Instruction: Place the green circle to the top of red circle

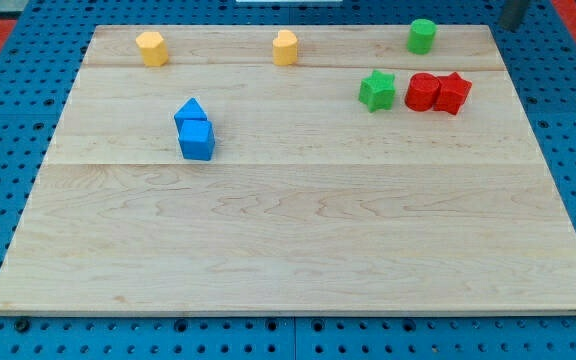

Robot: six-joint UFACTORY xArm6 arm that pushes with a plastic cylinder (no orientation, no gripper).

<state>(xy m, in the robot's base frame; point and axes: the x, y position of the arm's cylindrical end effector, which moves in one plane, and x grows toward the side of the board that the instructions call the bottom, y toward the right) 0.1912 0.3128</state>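
The green circle [421, 36] stands near the board's top edge at the view's right. The red circle [421, 92] lies straight below it, with a gap between them. A second red block [454, 93] touches the red circle's right side. A green star [376, 90] lies just left of the red circle, a little apart. A dark rod shows at the view's top right corner; my tip [513, 24] is off the board's corner, up and to the right of the green circle, touching no block.
Two yellow blocks [151, 47] [285, 47] sit along the top edge at left and centre. A blue triangle [190, 110] touches a blue cube [197, 141] at mid left. The wooden board [298, 250] lies on a blue pegboard.
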